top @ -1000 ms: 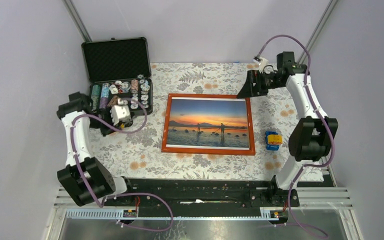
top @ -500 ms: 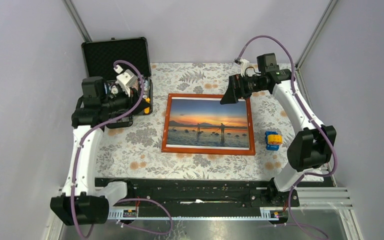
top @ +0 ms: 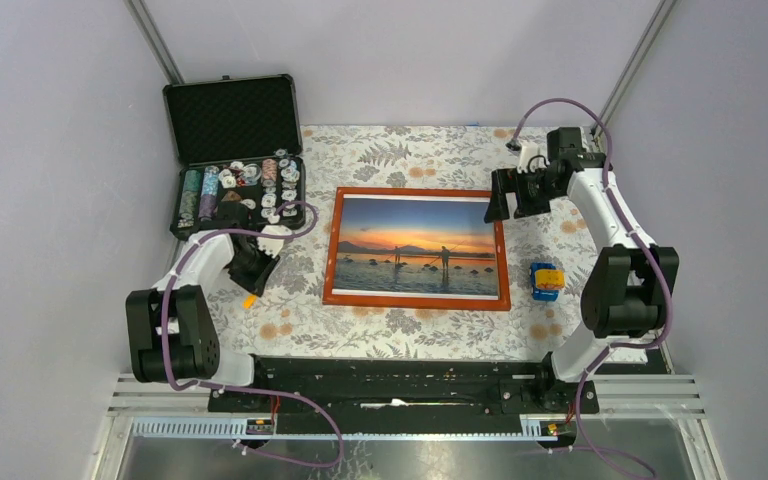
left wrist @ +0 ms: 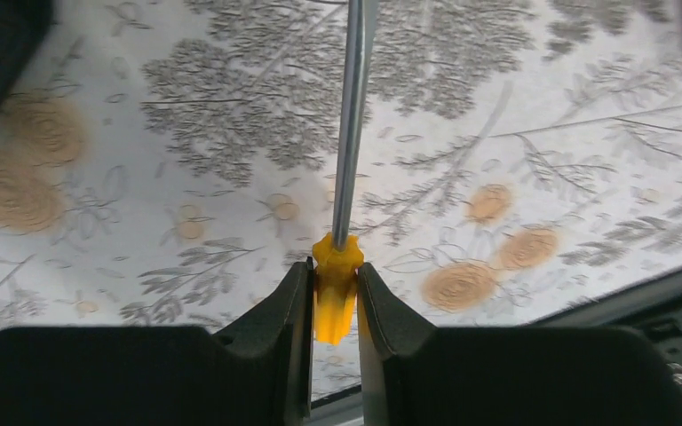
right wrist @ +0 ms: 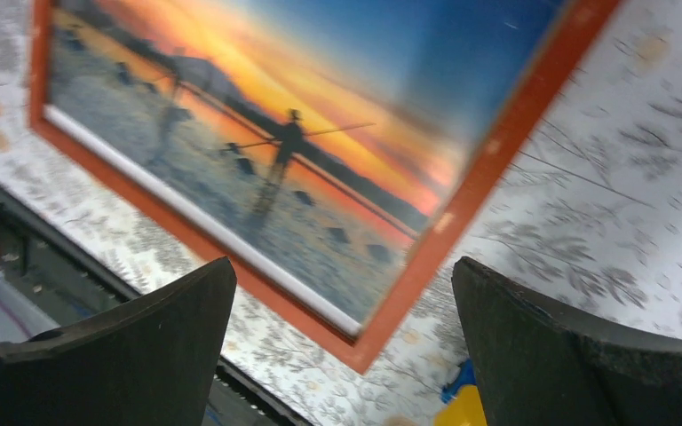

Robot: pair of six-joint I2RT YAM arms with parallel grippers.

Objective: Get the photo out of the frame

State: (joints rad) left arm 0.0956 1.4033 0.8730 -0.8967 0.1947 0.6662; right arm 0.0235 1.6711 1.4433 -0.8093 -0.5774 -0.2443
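yellow-handled screwdriver (left wrist: 347,133), clamped in left gripper (left wrist: 334,271), has swung down near the frame (top: 416,299); right gripper (right wrist: 344,266) gapes; photo (top: 417,245) not yet freed.

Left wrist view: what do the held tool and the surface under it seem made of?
The screwdriver handle looks like smooth yellow moulded plastic. The shaft is likely bare steel, grey with a bright streak. The table cover is matte printed cloth or vinyl with a floral pattern; which one I cannot tell.

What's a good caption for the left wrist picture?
Left jaws pinch a yellow-handled screwdriver over the flowery tablecloth.
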